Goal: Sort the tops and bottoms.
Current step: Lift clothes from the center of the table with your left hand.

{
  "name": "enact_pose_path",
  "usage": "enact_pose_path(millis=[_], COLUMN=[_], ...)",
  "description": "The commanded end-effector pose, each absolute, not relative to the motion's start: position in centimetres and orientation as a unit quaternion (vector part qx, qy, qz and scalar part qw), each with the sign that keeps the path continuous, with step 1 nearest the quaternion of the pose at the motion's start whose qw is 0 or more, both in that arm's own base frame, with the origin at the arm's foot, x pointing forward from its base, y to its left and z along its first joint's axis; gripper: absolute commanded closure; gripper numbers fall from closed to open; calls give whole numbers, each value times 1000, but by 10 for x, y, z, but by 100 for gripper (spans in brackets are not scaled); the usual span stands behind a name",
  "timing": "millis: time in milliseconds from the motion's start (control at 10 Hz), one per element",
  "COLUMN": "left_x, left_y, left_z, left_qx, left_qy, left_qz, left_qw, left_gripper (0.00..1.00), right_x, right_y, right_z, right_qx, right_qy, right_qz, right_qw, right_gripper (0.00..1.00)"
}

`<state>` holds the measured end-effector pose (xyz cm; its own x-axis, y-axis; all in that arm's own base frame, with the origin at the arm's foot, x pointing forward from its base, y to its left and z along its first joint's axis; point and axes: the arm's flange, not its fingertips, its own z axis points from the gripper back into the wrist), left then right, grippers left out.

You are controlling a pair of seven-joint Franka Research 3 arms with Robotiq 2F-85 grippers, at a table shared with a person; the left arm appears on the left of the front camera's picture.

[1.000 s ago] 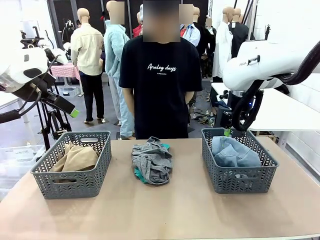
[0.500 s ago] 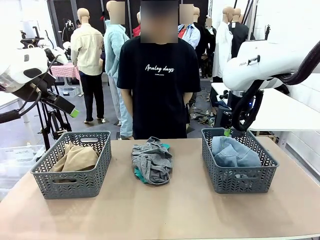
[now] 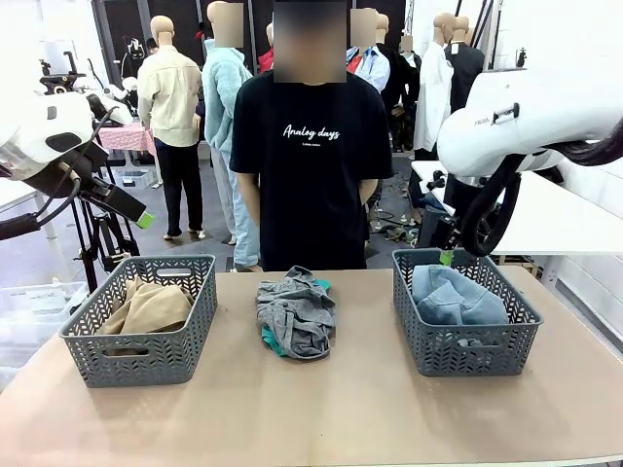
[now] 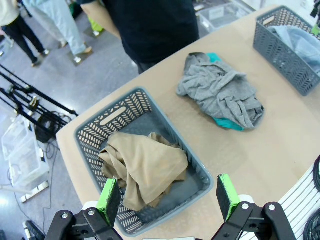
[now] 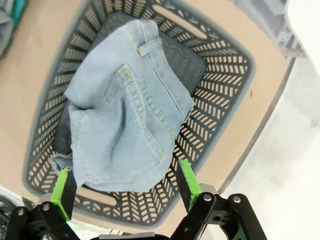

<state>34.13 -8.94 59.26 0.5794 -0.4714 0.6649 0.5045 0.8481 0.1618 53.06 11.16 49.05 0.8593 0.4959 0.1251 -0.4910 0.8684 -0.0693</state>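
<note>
The khaki-tan top (image 3: 148, 307) lies crumpled in the left grey basket (image 3: 90, 342). At the table's middle the grey top (image 3: 297, 309) is piled over the teal-green top (image 3: 274, 342), of which only edges show. The light blue denim bottoms (image 3: 456, 298) fill the right basket (image 3: 467, 362). My left gripper (image 4: 168, 200) hangs open high above the khaki top (image 4: 146, 167), its green pads (image 4: 109, 199) wide apart and empty. My right gripper (image 5: 125, 187) is open just above the denim bottoms (image 5: 129, 116), holding nothing; its green tip (image 3: 446, 257) sits over the basket's far rim.
A person in a black printed T-shirt (image 3: 311, 165) stands at the far edge behind the grey pile, hands behind the back. Bare tan tabletop (image 3: 321, 413) runs along the front. A tripod (image 4: 30, 100) and clear bins stand on the floor to the left.
My right arm has shifted slightly up and to the right over the right basket. The left arm and the garments have not moved.
</note>
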Motion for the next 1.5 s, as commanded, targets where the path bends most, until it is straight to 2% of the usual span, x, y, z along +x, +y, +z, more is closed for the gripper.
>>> enact_pose_path(millis=[0, 500, 800, 900, 1400], left_x=[341, 341, 341, 341, 341], left_y=[-89, -89, -89, -89, -89], left_z=[592, 592, 592, 592, 592], left_qx=[-25, -25, -25, -25, -25], left_qy=[-367, -367, -367, -367, -367], left_qz=[-276, -276, -276, -276, -276], left_qw=[888, 888, 888, 888, 888], left_gripper=[0, 0, 0, 0, 0], right_x=[508, 482, 485, 482, 482], right_y=[109, 129, 134, 142, 142], right_z=[502, 561, 565, 576, 576], right_qx=[-27, 0, -45, -15, -15], right_qy=[-105, -186, -184, -182, -182], right_qz=[295, 392, 373, 388, 388], right_qw=[949, 901, 908, 903, 903], right_gripper=[0, 0, 0, 0, 0])
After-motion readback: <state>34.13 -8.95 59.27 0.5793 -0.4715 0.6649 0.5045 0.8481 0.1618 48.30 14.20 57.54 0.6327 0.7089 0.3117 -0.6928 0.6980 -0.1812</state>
